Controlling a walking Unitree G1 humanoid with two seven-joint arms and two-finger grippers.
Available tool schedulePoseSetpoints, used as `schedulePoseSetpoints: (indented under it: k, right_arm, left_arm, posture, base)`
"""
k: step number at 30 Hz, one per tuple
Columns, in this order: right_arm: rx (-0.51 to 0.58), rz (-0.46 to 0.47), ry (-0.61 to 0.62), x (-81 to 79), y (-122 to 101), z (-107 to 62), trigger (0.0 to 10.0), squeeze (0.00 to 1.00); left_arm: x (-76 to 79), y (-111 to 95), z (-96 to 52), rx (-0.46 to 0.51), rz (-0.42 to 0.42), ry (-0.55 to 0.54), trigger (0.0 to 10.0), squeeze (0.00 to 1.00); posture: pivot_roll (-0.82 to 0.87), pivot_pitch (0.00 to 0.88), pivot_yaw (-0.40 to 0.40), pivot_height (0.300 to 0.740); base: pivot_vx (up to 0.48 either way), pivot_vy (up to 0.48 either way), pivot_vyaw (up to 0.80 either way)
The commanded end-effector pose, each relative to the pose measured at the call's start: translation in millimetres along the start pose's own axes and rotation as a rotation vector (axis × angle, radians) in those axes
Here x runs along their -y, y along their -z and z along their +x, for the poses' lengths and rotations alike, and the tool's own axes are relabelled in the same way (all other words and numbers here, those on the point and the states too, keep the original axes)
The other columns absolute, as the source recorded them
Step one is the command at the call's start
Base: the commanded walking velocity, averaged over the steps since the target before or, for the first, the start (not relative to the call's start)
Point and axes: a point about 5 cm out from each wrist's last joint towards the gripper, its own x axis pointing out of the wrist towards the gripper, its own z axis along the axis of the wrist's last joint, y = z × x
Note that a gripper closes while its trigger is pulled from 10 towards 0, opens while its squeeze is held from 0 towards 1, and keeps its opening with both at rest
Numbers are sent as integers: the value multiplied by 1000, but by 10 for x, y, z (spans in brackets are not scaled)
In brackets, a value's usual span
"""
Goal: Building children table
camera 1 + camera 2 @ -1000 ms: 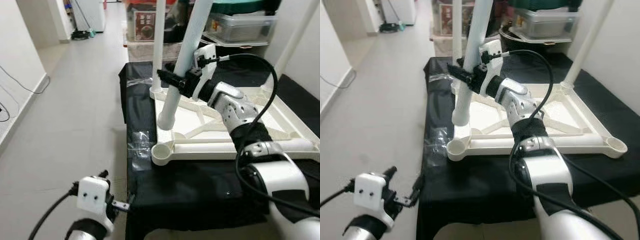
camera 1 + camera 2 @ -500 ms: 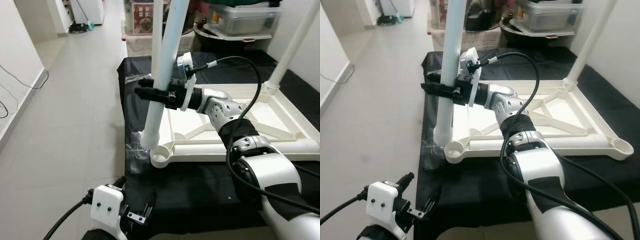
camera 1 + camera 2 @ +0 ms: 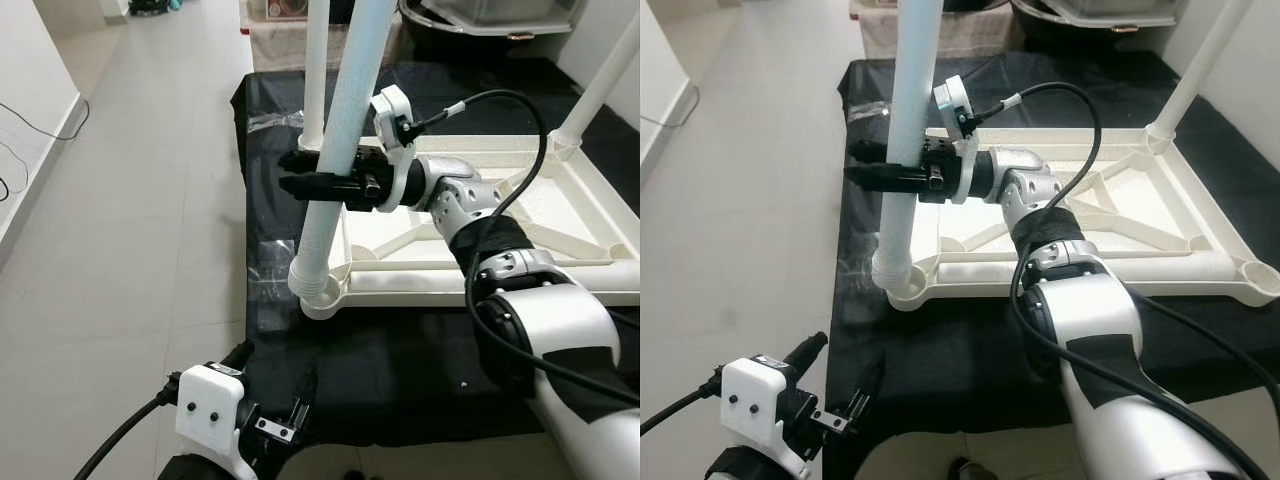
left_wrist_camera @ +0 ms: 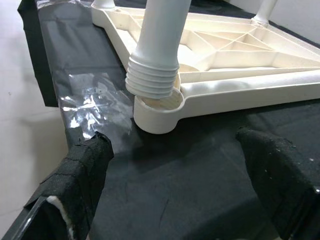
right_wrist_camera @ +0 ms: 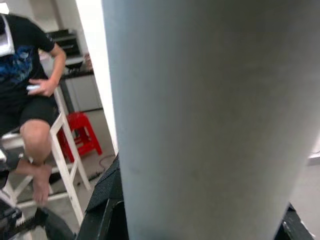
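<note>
The cream tabletop (image 3: 480,285) lies upside down on a black cloth. My right gripper (image 3: 292,172) is shut on a white table leg (image 3: 340,150), gripping it at mid-height. The leg leans to the right. Its threaded lower end (image 4: 152,80) sits tilted at the mouth of the near left corner socket (image 4: 157,107). My left gripper (image 4: 182,165) hangs low in front of that corner, open, its black fingers (image 4: 82,170) wide apart and holding nothing. Another leg (image 3: 318,60) stands in the far left corner and one (image 3: 600,90) in the far right.
Clear plastic film (image 3: 270,270) lies on the black cloth (image 3: 380,370) beside the socket. Open tiled floor (image 3: 130,200) runs along the left, with storage bins (image 3: 480,10) behind the table. A person (image 5: 30,85) sits on a white chair near a red stool (image 5: 82,137).
My right gripper has carried the leg from over the tabletop's inner ribs out to the near left corner and lowered its end onto the socket. The head camera has tilted down.
</note>
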Motion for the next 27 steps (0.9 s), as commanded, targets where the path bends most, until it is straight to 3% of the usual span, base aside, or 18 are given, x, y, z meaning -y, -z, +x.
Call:
schedulePoseSetpoints:
  k: [1,21,27]
  right_arm:
    - [-19,-35,-30,-9,-39,-5,10000,0]
    - [-147,-28,-82,-57,134,42,10000,0]
    - [-168,-87,-109,-79,68,45,10000,0]
  left_arm:
    - [7,7,-42,-24,10,0,10000,0]
    - [22,-6,-80,-36,10,-13,10000,0]
    - [15,1,-78,-41,14,-16,10000,0]
  posture:
    - [73,231,-40,740]
    - [79,253,-42,740]
    - [78,253,-42,740]
  base:
    - [0,0,0]
    - [0,0,0]
    - [0,0,0]
